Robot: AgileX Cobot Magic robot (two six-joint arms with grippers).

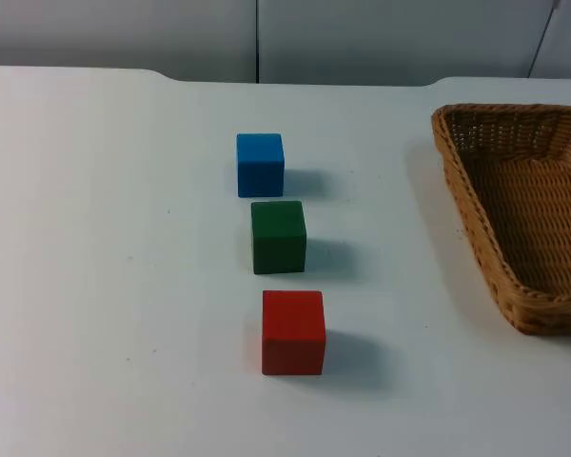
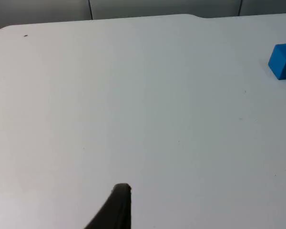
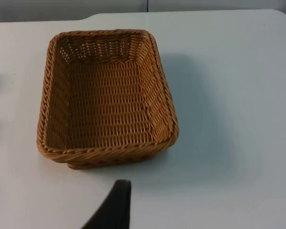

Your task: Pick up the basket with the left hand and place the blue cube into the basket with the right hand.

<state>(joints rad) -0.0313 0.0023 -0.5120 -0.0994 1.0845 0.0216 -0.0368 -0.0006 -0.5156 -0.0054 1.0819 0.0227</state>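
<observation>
My left claw (image 2: 115, 210) hangs over bare white desk (image 1: 105, 286), touching nothing; one fingertip shows, so I cannot tell its opening. My right claw (image 3: 115, 206) hangs just short of the wicker basket (image 3: 107, 98), holding nothing; opening likewise unclear. Basket sits empty at the desk's right, cut off by the top view's edge. Blue cube (image 1: 260, 164) stands mid-desk, farthest in a row with green cube (image 1: 278, 236) and red cube (image 1: 292, 331).

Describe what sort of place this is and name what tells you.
Probably a robot test bench: a bare white table against a grey partition wall, set with blue cube, green cube, red cube and an empty wicker basket.
</observation>
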